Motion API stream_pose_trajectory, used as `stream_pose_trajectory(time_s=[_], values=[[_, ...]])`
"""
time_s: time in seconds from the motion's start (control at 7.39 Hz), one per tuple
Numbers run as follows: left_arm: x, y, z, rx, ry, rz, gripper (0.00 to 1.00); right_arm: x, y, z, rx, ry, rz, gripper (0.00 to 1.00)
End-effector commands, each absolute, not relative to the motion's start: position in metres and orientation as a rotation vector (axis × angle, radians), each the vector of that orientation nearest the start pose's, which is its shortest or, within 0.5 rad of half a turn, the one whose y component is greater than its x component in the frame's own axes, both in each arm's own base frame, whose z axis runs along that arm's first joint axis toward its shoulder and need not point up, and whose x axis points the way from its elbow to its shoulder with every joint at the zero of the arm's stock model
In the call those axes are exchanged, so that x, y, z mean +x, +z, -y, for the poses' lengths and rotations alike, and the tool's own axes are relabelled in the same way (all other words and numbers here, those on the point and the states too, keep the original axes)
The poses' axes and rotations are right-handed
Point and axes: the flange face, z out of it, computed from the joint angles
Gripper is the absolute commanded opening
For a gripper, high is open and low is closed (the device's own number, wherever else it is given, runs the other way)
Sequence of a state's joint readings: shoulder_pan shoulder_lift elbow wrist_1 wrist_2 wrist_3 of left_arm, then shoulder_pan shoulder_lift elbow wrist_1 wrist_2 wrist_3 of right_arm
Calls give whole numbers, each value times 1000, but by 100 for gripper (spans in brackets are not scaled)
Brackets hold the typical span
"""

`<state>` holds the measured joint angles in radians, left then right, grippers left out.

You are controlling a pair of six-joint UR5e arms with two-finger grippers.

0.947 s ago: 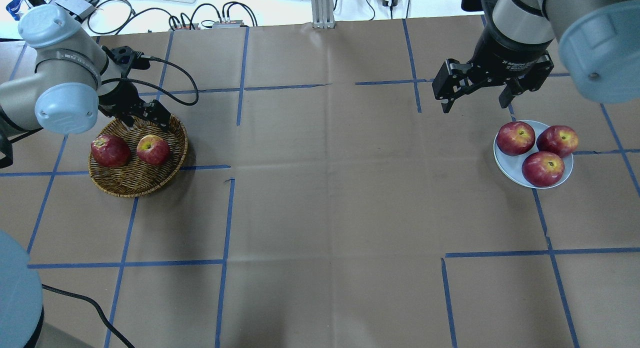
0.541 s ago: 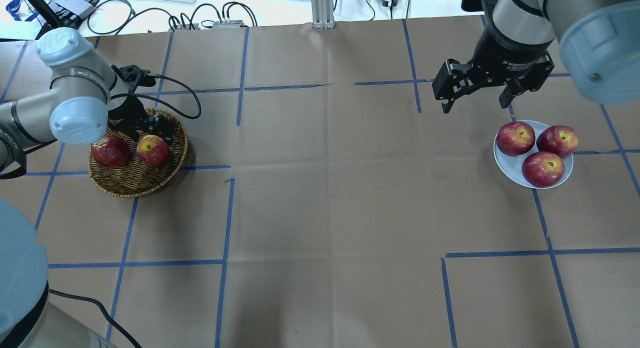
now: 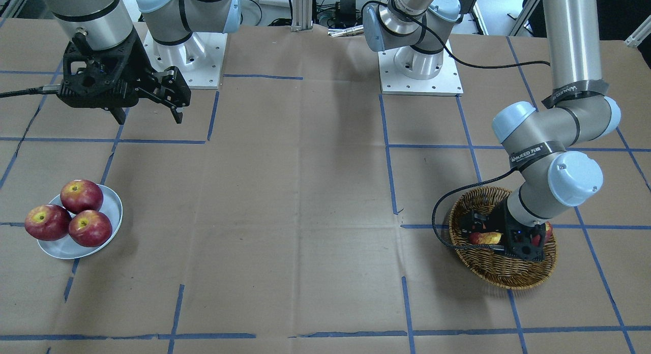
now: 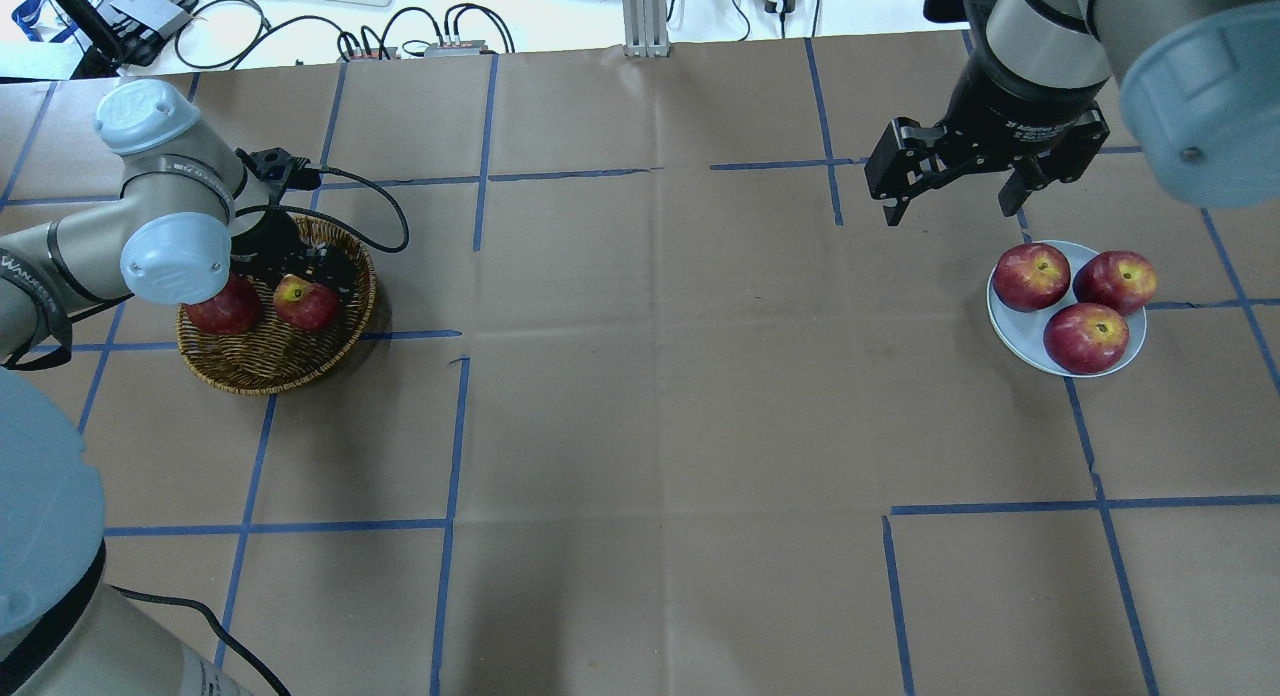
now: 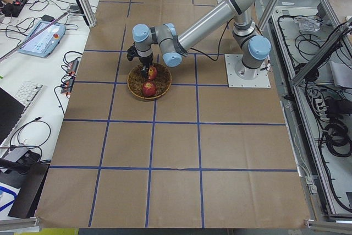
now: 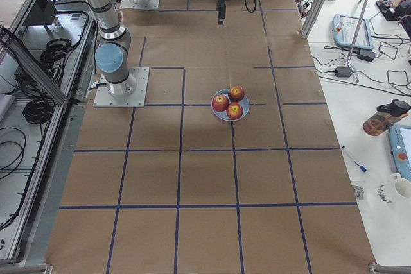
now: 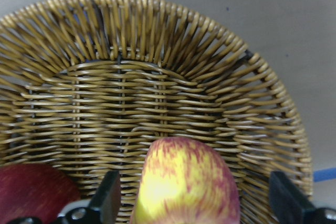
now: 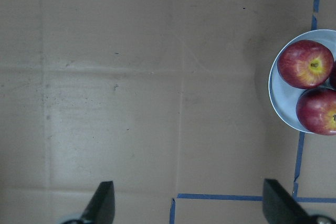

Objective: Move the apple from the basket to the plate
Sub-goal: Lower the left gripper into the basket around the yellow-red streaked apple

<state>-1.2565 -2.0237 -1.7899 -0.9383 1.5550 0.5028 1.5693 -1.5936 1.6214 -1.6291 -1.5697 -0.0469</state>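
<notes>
Currently, on the brown worktop (image 4: 650, 376) crossed with blue tape lines:

1. Apple (image 4: 305, 303), red with yellow-orange streaking. It is sitting inside the basket (image 4: 260, 371), on the half nearer the worktop's middle.
2. Dark red apple (image 4: 225, 316). It is lying just beside the first in the same basket and is being partly hidden by the left arm's wrist joint in the overhead view.
3. Left pincer (image 7: 197, 195). It is reaching down into the basket with its jaws spread, one finger standing on each side of the streaked apple. In the wrist view a gap is showing on one side, so nothing is being gripped.
4. Plate (image 4: 1015, 338), pale bluish-white. It is resting well apart from the basket, at the opposite end of the worktop, and is carrying three dark red apples (image 4: 1085, 338) packed close together.
5. Right pincer (image 4: 948, 214). It is hovering above bare worktop near the plate, jaws wide apart and holding nothing.
</notes>
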Motion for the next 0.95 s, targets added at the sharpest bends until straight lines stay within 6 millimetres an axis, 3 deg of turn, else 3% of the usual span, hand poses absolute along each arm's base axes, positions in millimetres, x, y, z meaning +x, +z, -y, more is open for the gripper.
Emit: stream_pose_trajectory(time_s=[0.0,0.27,0.41,0.81], values=[[53,186,599,296,50,-3159,98,133,481,485,-72,-51,-3140,100],[52,181,596,335,-37,-3128,84,133,481,485,-70,-51,-3141,100],[54,181,596,338,-31,-3114,71,133,481,485,-72,-51,-3141,100],[54,192,591,328,13,-3089,55,133,481,485,-72,-51,-3141,100]])
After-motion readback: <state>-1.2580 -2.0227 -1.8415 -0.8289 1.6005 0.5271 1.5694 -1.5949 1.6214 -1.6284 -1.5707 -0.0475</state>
